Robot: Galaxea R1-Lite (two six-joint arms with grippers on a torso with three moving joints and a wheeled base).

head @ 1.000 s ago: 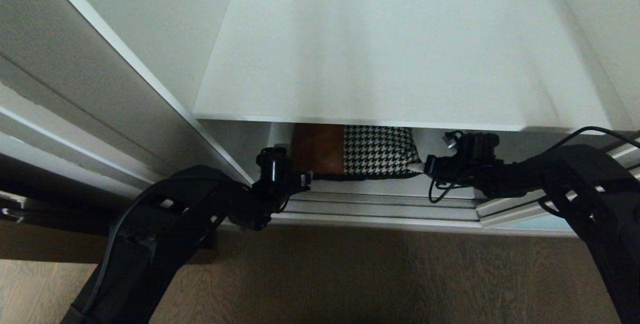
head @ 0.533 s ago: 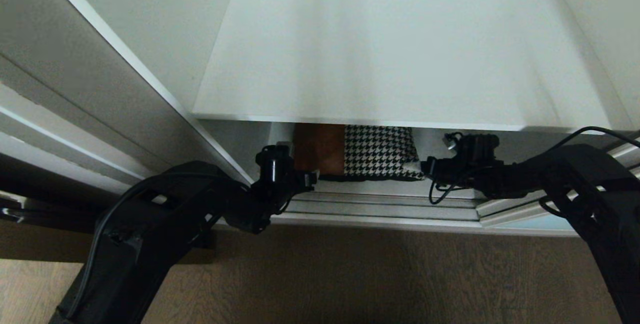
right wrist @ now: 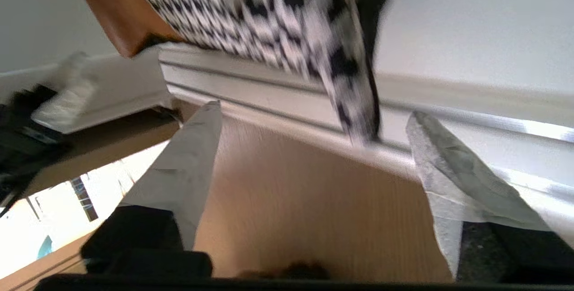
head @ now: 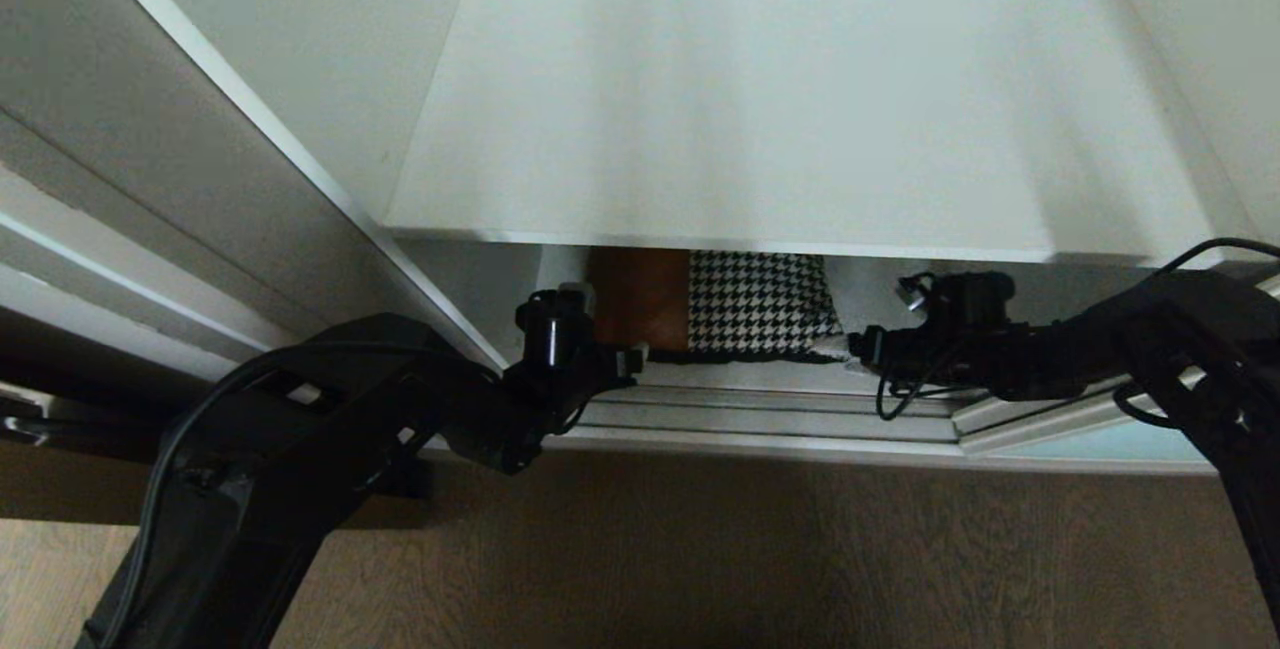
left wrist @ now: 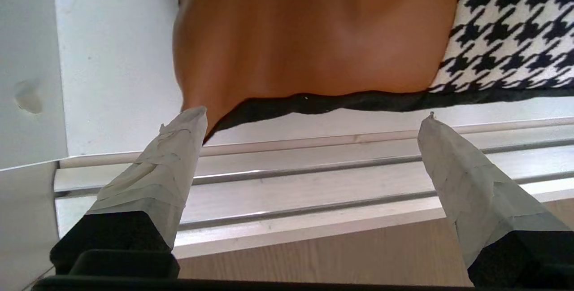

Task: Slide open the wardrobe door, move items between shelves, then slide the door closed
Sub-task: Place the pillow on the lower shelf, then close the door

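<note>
At lower centre of the head view, under the white shelf (head: 780, 99): cushion (head: 715, 304) on the wardrobe floor, tan half left, houndstooth half right, behind the door track (head: 760, 414). Left gripper (left wrist: 314, 116) spread wide before its tan corner, gripping nothing. Right gripper (right wrist: 314, 125) likewise spread at the houndstooth corner, empty.

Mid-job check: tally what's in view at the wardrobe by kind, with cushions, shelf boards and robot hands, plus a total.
Cushions: 1, the cushion on the lower board.
Shelf boards: 2, upper shelf, lower shelf.
Hands: 2, left hand, right hand, both open, flanking the cushion.
Total: 5
</note>
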